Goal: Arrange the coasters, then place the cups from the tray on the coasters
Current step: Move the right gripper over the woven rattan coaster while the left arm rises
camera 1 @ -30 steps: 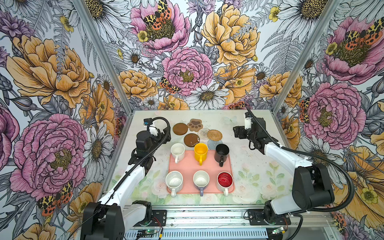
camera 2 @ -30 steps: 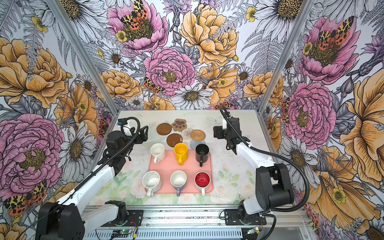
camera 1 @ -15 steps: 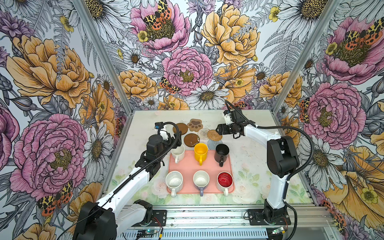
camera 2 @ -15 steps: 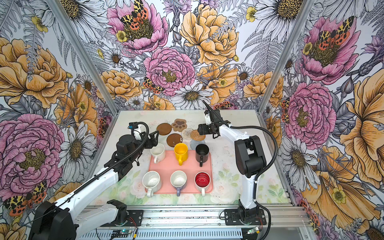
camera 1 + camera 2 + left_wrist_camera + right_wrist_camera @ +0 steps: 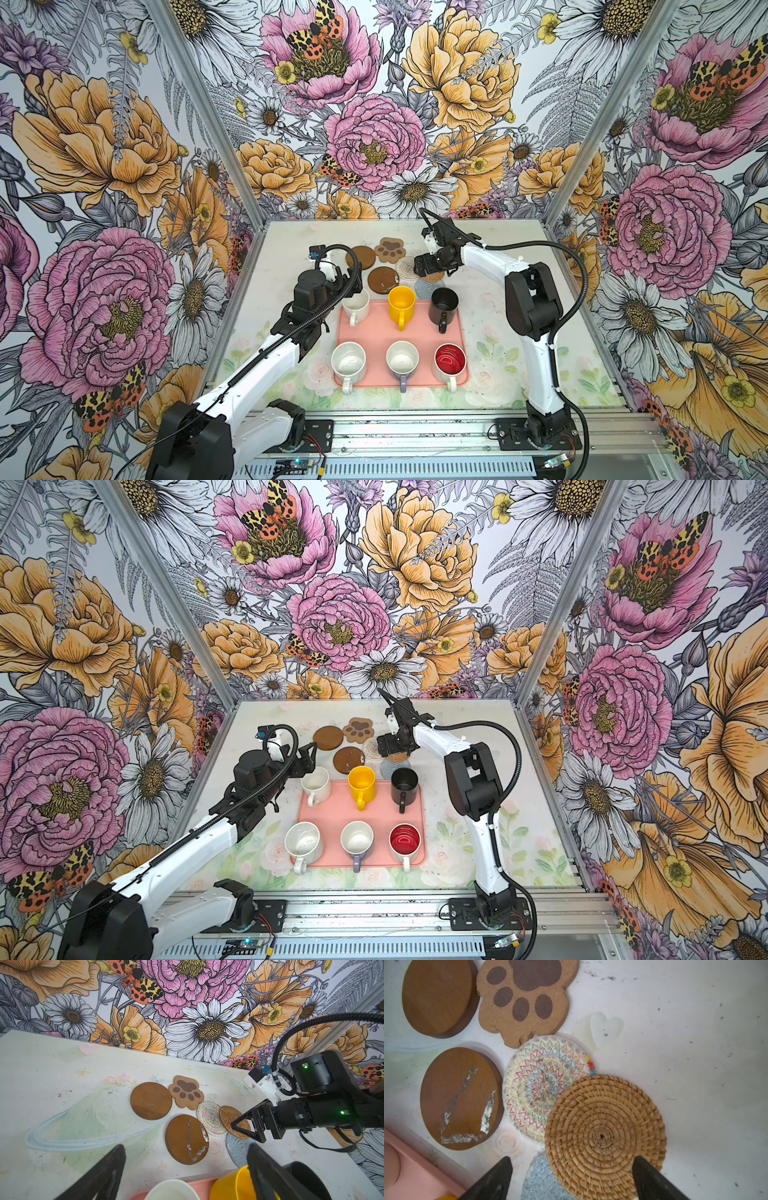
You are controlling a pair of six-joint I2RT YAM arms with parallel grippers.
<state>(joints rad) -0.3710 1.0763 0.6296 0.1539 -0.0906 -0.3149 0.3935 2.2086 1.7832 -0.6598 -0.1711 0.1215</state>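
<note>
tray [image 5: 376, 328]: holds six cups [image 5: 402, 361], upright, in two rows of three. all handles point toward the near table edge. coasters [image 5: 382, 279]: clustered on the table just beyond the tray's far edge. the rattan coaster [image 5: 604, 1136] overlaps two neighbours. right gripper [image 5: 571, 1158]: jaws wide, over the rattan coaster. left gripper [image 5: 185, 1146]: jaws wide, empty.

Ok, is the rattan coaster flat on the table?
No: the rattan coaster overlaps the zigzag-stitched coaster and the blue woven coaster.

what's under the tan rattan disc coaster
The tan rattan disc overlaps edges of the white zigzag-stitched woven disc and the pale blue woven disc. Its middle hides whatever lies beneath.
</note>
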